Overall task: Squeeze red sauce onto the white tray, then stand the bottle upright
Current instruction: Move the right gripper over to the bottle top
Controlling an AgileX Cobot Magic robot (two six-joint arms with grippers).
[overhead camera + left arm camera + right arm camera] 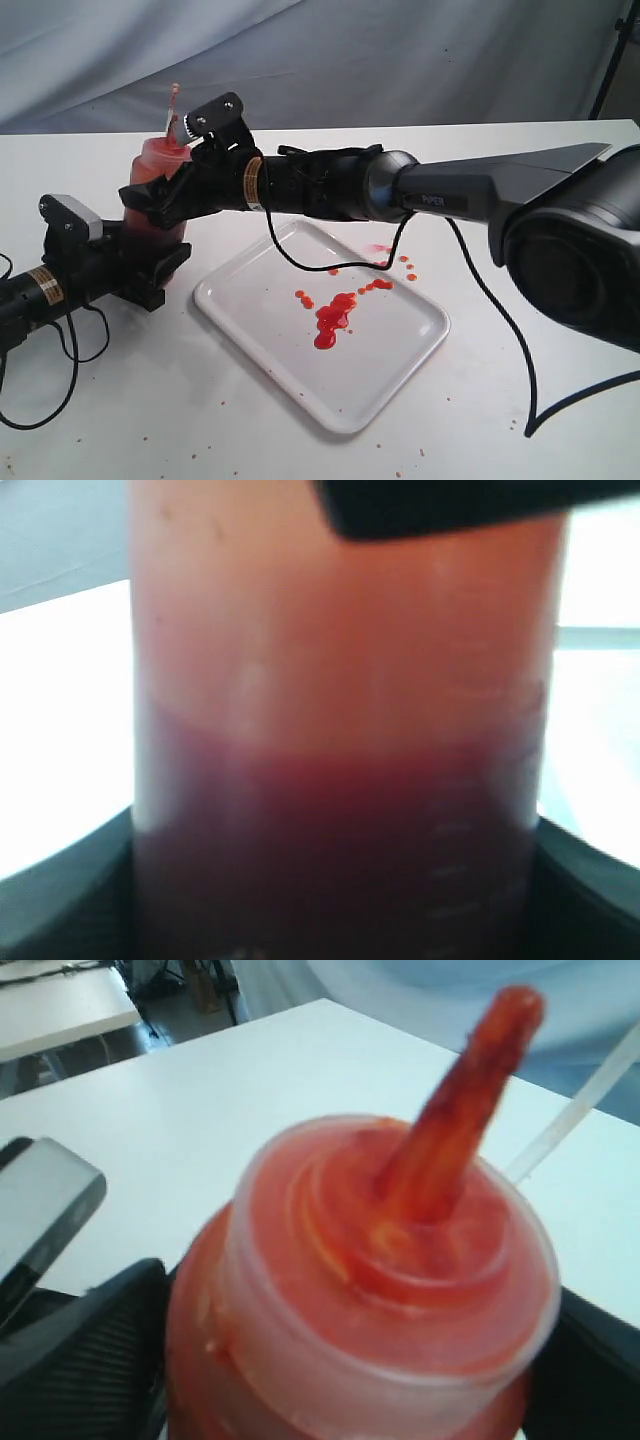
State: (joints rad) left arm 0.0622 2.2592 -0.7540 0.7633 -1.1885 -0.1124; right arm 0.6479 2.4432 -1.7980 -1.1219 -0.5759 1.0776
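Note:
The bottle (157, 163) stands upright at the left, off the white tray (395, 385), its nozzle (175, 103) pointing up. My left gripper (152, 262) is shut on its lower body; in the left wrist view the bottle (340, 730) fills the frame between the fingers (60, 900). My right gripper (160, 197) reaches across from the right and is closing on the bottle just under the cap (400, 1260). Red sauce (332, 318) lies as a blob and small drops (383, 284) on the tray. The bottle's base is hidden.
The right arm (450, 190) stretches over the tray's far corner, and its black cable (500, 320) hangs down past the tray's right side. The left arm's cable (60, 370) loops on the white table at the front left. Small specks dot the table near the front edge.

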